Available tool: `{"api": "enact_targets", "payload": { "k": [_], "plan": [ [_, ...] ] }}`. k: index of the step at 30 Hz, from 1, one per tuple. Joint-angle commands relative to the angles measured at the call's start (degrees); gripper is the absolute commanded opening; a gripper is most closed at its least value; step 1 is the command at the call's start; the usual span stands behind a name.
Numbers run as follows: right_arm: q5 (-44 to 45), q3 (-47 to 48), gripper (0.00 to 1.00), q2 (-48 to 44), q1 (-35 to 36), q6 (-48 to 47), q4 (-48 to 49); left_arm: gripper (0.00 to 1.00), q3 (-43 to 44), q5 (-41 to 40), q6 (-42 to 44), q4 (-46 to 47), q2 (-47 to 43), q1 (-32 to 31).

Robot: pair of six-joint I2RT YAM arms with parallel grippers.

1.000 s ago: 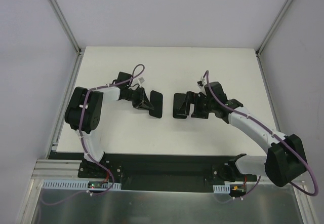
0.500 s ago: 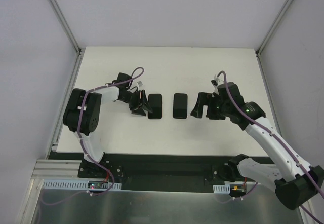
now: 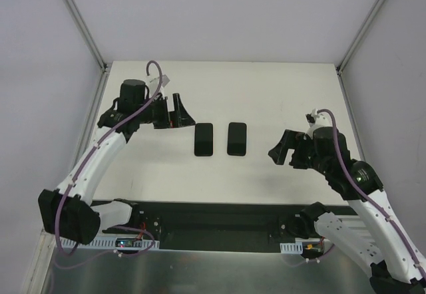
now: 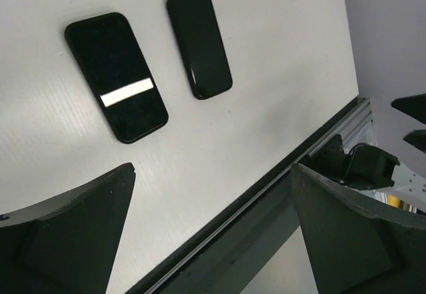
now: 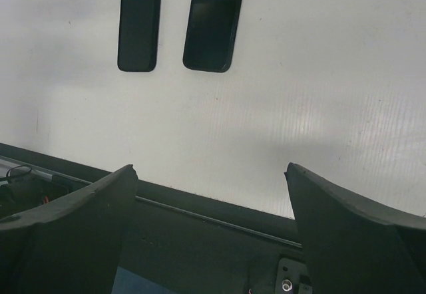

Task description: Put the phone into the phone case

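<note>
Two black slabs lie flat, side by side and apart, mid-table. The left one is the phone (image 3: 204, 140) (image 4: 116, 76) (image 5: 140, 22); its glossy face mirrors a bright bar in the left wrist view. The duller right one is the phone case (image 3: 237, 138) (image 4: 199, 44) (image 5: 213, 21). My left gripper (image 3: 183, 112) (image 4: 213, 167) hangs open and empty, up and to the left of the phone. My right gripper (image 3: 278, 151) (image 5: 212, 168) is open and empty, off to the right of the case.
A black rail (image 3: 213, 207) (image 5: 200, 221) runs along the table's near edge, with both arm bases on it. Aluminium posts (image 3: 83, 24) and pale walls close in the table on the left, right and back.
The left gripper has opened and let go of the phone, which went from tilted to lying flat. Both arms have drawn back from the slabs, left to the upper left, right to the right.
</note>
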Motion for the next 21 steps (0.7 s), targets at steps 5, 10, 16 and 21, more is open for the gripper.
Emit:
{"api": "enact_targets", "payload": {
  "k": [5,10,16,21],
  "plan": [
    [3.16,-1.95,0.96,-5.39,0.32,2.68,-0.33,0.99,-7.69,0.95,1.6,3.16,-20.11,-0.2],
    [3.95,-2.48,0.96,-8.21,0.32,2.07,0.81,0.99,-13.57,-1.86,3.62,5.46,-30.84,-0.2],
    [3.69,-1.87,0.96,-8.04,0.24,1.19,1.69,0.99,-14.99,-2.57,4.06,5.91,-33.75,-0.2],
    [2.64,-2.05,0.96,-7.16,0.32,1.72,2.66,0.99,-14.47,-1.34,3.8,5.99,-33.49,-0.28]
  ]
}}
